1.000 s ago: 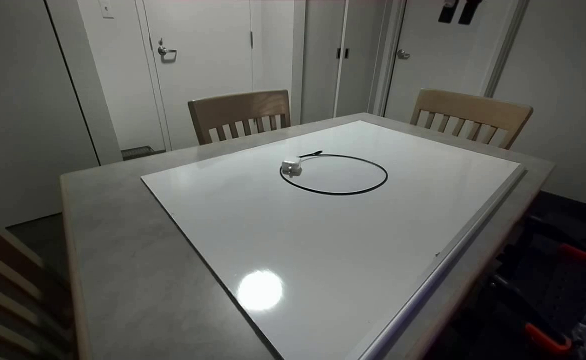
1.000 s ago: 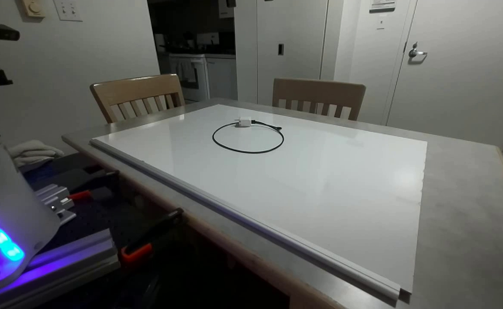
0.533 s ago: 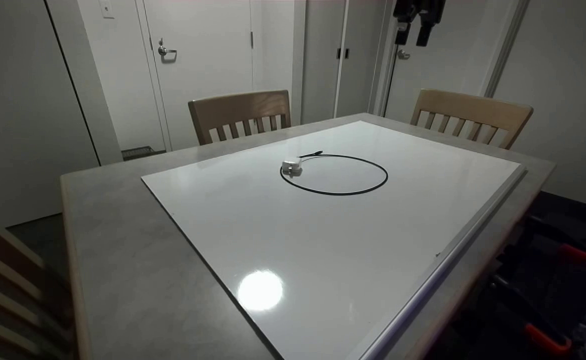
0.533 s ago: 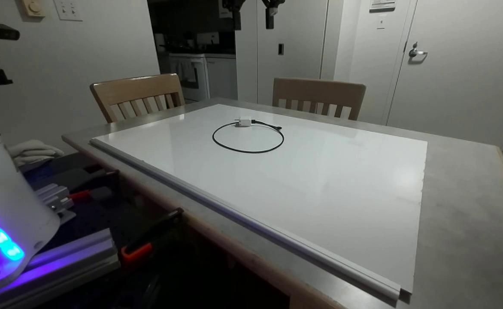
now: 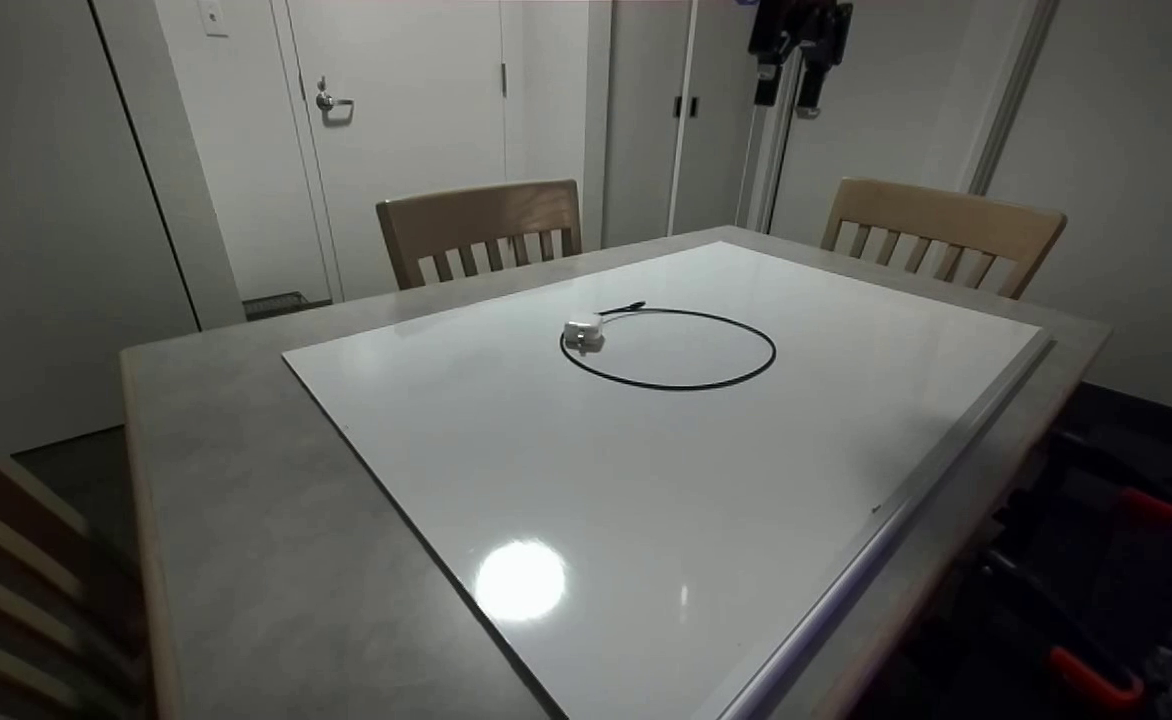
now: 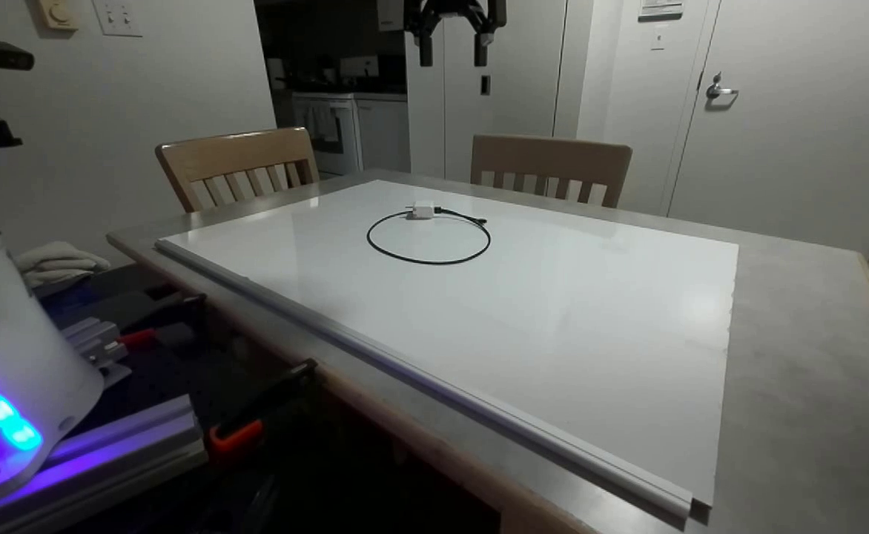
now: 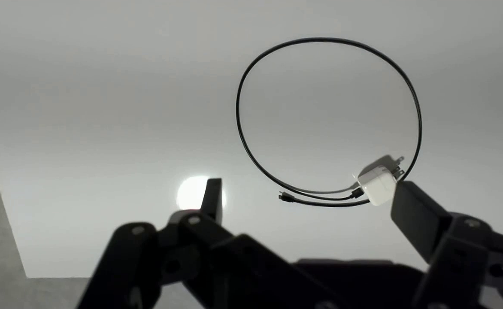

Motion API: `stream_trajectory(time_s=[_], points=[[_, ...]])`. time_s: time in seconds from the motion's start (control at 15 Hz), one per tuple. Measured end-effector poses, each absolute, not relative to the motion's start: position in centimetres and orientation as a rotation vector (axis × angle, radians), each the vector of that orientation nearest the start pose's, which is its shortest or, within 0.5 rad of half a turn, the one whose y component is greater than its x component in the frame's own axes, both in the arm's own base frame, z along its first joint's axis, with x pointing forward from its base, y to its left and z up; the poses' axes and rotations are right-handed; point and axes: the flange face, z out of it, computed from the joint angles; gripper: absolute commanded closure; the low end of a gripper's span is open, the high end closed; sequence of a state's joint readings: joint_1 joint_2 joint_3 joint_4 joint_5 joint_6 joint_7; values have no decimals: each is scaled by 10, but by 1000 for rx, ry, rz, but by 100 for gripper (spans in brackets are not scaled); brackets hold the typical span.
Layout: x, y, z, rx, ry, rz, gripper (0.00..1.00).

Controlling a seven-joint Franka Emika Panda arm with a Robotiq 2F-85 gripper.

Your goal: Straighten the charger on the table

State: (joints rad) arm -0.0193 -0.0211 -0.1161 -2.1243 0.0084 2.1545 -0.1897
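The charger is a thin black cable (image 7: 237,107) lying in one wide loop, with a white plug adapter (image 7: 378,186) at one end and a small loose connector (image 7: 286,196) beside it. In both exterior views the cable (image 5: 681,388) and the adapter (image 6: 423,211) rest on the far half of the table's glossy white top (image 6: 590,311). My gripper (image 6: 453,58) hangs high above the table, fingers pointing down and spread apart. Nothing is between them. In the wrist view, the right finger (image 7: 421,219) overlaps the adapter's edge in the picture; it hides a little of the cable.
Wooden chairs (image 5: 486,225) (image 6: 238,163) stand at the table's far sides. A raised rail (image 6: 434,386) runs along the white top's edge on the robot's side. Clamps with orange grips (image 6: 236,437) sit near the robot's base (image 6: 27,356). The grey rim (image 5: 276,520) surrounds the top.
My gripper has come down from the upper edge of both exterior views and shifted sideways, its fingers staying spread. The cable and adapter have not moved.
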Motion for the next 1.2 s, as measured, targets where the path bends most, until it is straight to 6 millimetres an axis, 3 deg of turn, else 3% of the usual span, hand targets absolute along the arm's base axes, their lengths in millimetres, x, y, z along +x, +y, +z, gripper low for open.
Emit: stream_trajectory(time_s=[0.27, 0.53, 1.0, 1.2], points=[[538, -71, 425, -3139, -58, -79, 0], [542, -53, 420, -3131, 77, 62, 0], [570, -27, 400, -3113, 440, 150, 0], [578, -23, 389, -3111, 484, 171, 0]])
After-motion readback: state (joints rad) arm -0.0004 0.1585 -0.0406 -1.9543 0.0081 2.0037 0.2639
